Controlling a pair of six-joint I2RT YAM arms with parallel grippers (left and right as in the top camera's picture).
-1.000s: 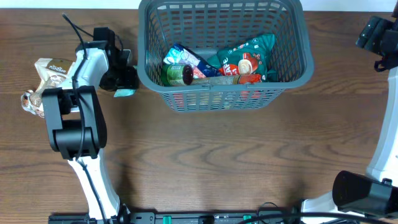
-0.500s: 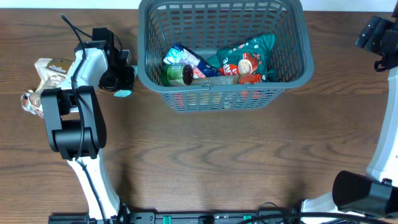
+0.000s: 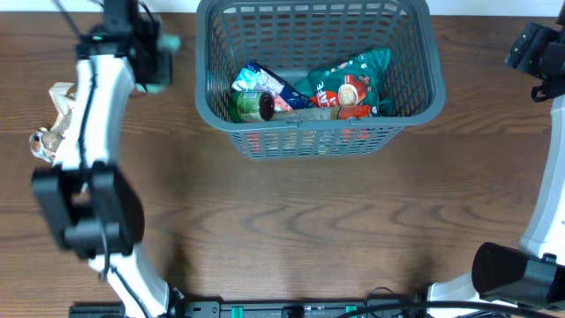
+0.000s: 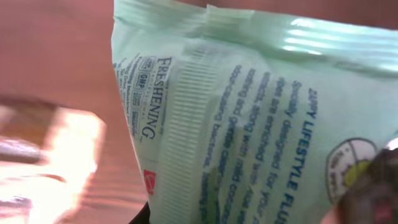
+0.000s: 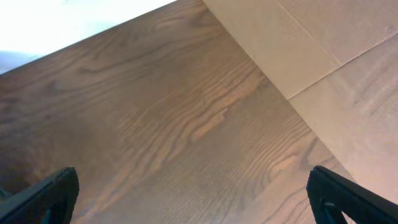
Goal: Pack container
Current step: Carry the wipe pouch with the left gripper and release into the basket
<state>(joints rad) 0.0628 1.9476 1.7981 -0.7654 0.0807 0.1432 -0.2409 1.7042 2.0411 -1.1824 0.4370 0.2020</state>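
From above, the container sits at 12 o'clock with the left gripper at 10 o'clock; left wrist: it pinches a green packet, apparently held aloft; right wrist: the right gripper is spread over the table.

Packet in left claw: thin pale-green plastic film, glossy, with bright highlights along the top and a ribbed crimp seal down its back. Surface below claw: brown wood grain, smooth, low sheen. Container to claw's right: dark grey moulded plastic, matt. Pouches inside: glossy printed film. Arm shell: white gloss plastic.
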